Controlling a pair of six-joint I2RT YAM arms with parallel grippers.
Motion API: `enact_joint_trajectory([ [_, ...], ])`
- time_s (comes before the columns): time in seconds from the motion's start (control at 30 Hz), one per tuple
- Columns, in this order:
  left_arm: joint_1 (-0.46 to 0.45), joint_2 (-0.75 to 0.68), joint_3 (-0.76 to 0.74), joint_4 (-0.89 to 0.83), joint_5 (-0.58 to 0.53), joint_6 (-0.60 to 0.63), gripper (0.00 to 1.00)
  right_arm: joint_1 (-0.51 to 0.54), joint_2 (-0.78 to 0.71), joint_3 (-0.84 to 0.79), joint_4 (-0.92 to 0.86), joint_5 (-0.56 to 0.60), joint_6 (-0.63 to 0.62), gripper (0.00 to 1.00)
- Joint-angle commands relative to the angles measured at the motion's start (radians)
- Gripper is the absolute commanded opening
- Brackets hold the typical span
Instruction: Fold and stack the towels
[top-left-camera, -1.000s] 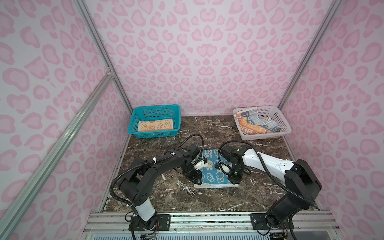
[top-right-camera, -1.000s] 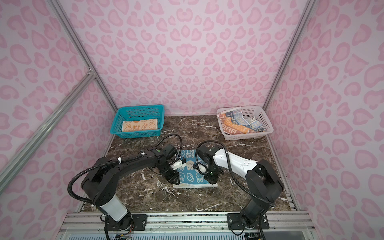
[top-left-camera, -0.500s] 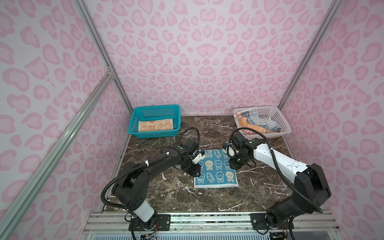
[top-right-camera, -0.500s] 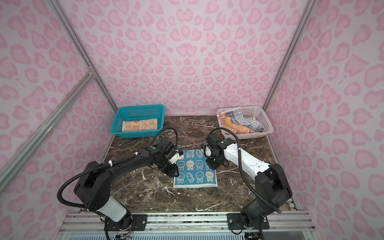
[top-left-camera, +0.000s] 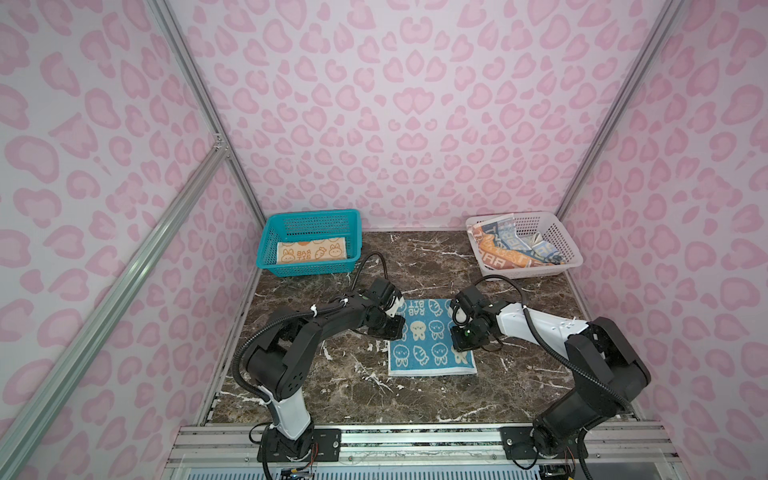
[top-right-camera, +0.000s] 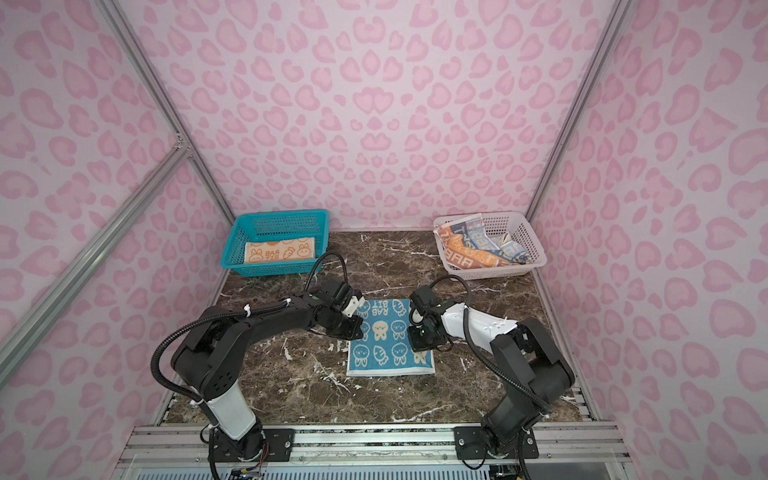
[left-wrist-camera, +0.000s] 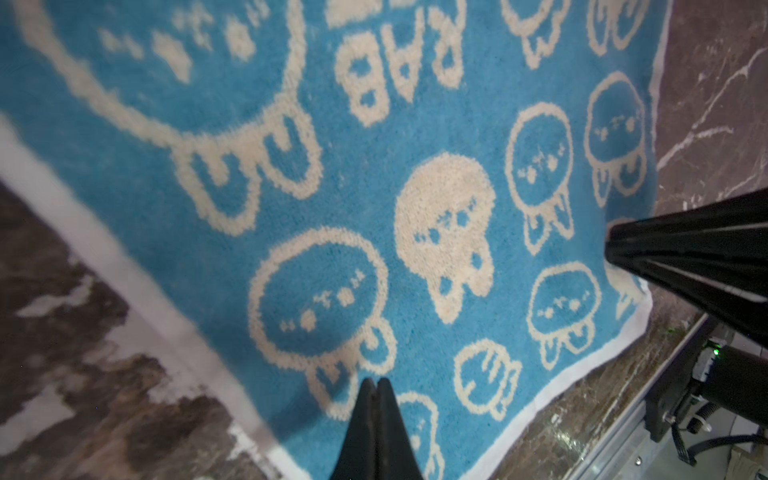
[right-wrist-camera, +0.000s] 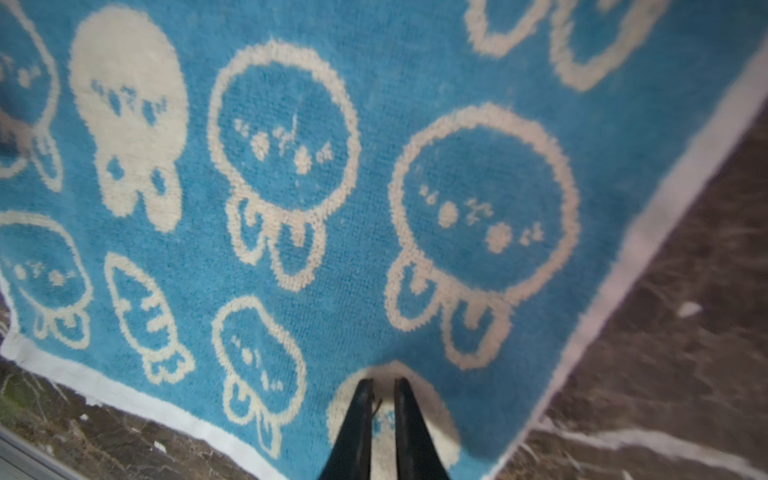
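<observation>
Left wrist view: left gripper (left-wrist-camera: 376, 384), fingers pressed together, meets the blue towel (left-wrist-camera: 374, 166) as right gripper (right-wrist-camera: 382, 384) touches it, fingers a narrow slit apart.

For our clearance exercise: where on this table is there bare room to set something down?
Bare marble table lies between the teal basket and white basket, and between the blue towel and front rail. Crowded: mid-table, left end effector and right end effector over the towel.
</observation>
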Motion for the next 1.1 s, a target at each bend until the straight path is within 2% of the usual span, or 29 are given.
enact_joint_trajectory([
  [0.0,0.021,0.029,0.004,-0.014,-0.052,0.008,0.03,0.019,0.059,0.014,0.011,0.081,0.063,0.12],
  [0.27,0.090,0.070,-0.034,-0.055,-0.144,0.060,0.03,0.089,0.124,0.092,-0.005,0.120,0.012,0.12],
  [0.5,0.099,0.010,-0.014,-0.035,-0.039,0.086,0.03,0.083,0.074,0.127,0.016,0.113,-0.018,0.14],
  [0.7,0.099,-0.074,0.057,-0.044,-0.038,0.085,0.07,0.038,0.020,0.189,0.034,0.182,-0.061,0.20],
  [0.9,0.100,-0.133,0.137,-0.031,-0.175,0.060,0.30,-0.047,0.015,0.222,0.097,0.198,-0.058,0.33],
  [0.97,0.108,-0.137,0.155,-0.006,-0.232,0.043,0.41,-0.072,0.025,0.239,0.110,0.215,-0.056,0.41],
  [1.07,0.141,-0.113,0.170,0.034,-0.235,0.008,0.51,-0.105,0.044,0.259,0.134,0.221,-0.051,0.48],
])
